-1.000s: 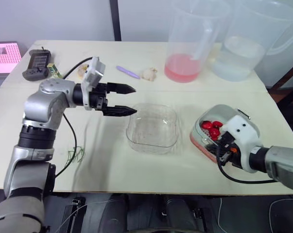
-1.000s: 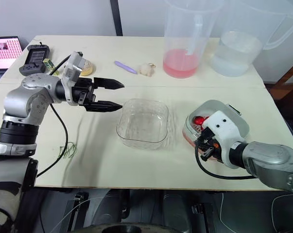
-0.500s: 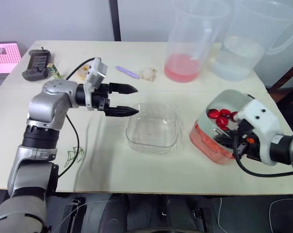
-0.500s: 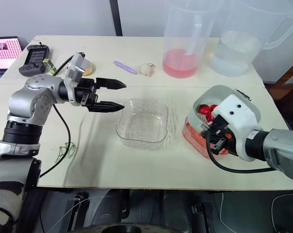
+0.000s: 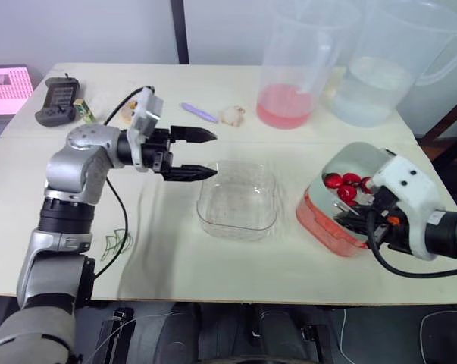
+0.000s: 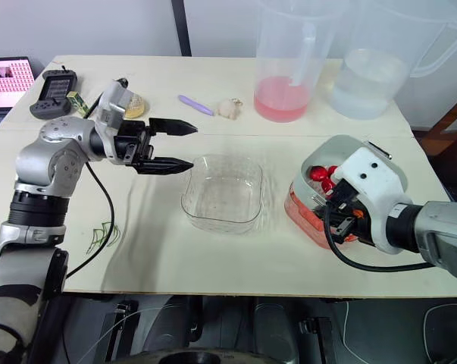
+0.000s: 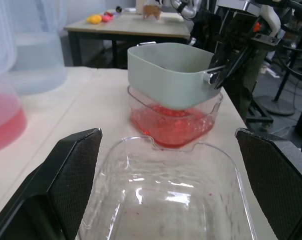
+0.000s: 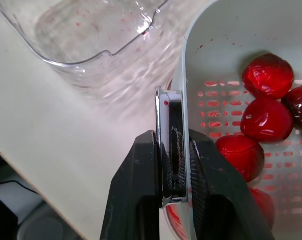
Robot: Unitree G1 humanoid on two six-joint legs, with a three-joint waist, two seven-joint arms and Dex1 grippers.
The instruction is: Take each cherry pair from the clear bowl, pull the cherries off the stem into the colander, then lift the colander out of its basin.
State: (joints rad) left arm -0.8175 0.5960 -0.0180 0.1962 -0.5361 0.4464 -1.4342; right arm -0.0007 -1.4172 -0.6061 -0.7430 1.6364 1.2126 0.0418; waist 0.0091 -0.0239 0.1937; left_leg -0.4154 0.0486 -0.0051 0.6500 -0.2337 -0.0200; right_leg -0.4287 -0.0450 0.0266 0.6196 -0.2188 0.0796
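The pale grey-green colander (image 5: 358,162) hangs tilted above its clear basin (image 5: 324,224), which holds red liquid. Several red cherries (image 5: 346,186) lie inside the colander. My right gripper (image 8: 172,144) is shut on the colander's metal handle (image 8: 171,107) at its near rim. The clear bowl (image 5: 237,199) stands in the middle of the table with no cherries in it. My left gripper (image 5: 206,154) hovers open just left of the bowl, above the table, pointing toward it. In the left wrist view the colander (image 7: 166,70) sits raised over the basin (image 7: 177,123).
Two big clear pitchers stand at the back, one with pink liquid (image 5: 292,70), one with water (image 5: 381,76). A purple stick (image 5: 199,113), a pale lump (image 5: 232,115) and a dark handset (image 5: 57,100) lie at the back left. Green stems (image 5: 116,243) lie near the front left.
My right gripper has lifted the colander up out of the basin and tilted it; over the last half second it has held almost still. The left gripper has barely moved.
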